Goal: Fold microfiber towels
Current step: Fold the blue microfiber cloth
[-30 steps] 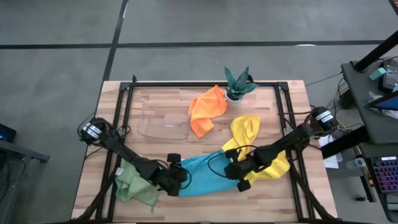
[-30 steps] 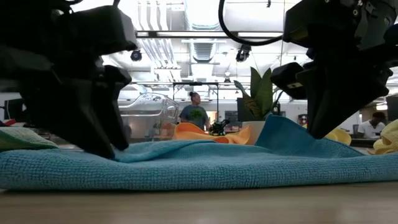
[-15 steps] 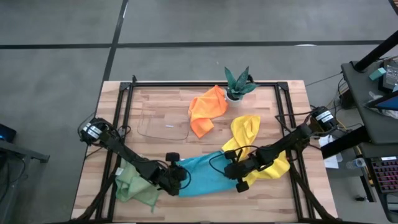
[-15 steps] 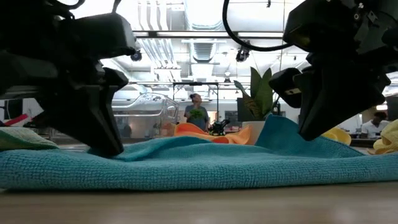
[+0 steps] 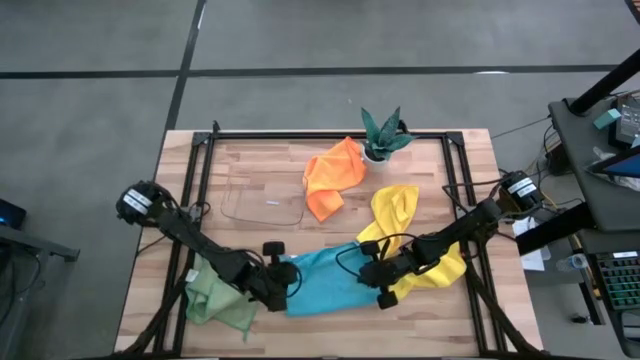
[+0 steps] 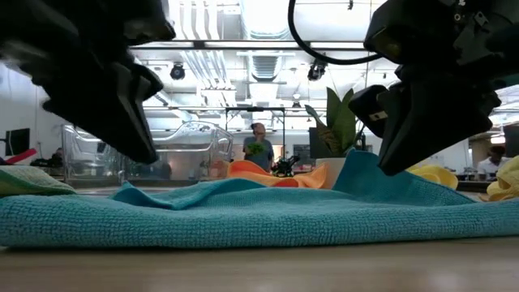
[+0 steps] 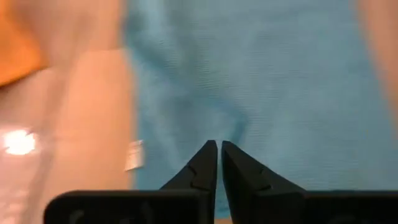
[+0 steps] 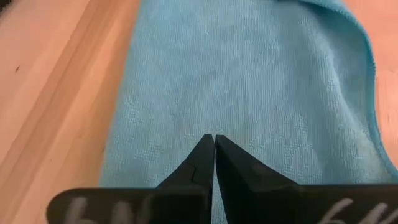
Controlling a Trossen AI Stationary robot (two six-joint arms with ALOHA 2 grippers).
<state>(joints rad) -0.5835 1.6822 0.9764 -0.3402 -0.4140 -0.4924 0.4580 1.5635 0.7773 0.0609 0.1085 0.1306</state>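
This is a robotics lab set inside a big open workspace. Overhead run exposed white ducts [image 6: 268, 61] and pipes with strip lights, industrial style. A pale wooden surface [image 5: 260, 170] stands on grey concrete floor [image 5: 90, 100], fenced by a black metal frame [image 5: 330, 135] that carries two dark robot arms. Cables trail off the right side toward a desk with a keyboard [image 5: 620, 285]. Farther back in the room, a person [image 6: 256, 147] in a green top stands among benches and equipment, and another person [image 6: 489, 165] sits at the far right.
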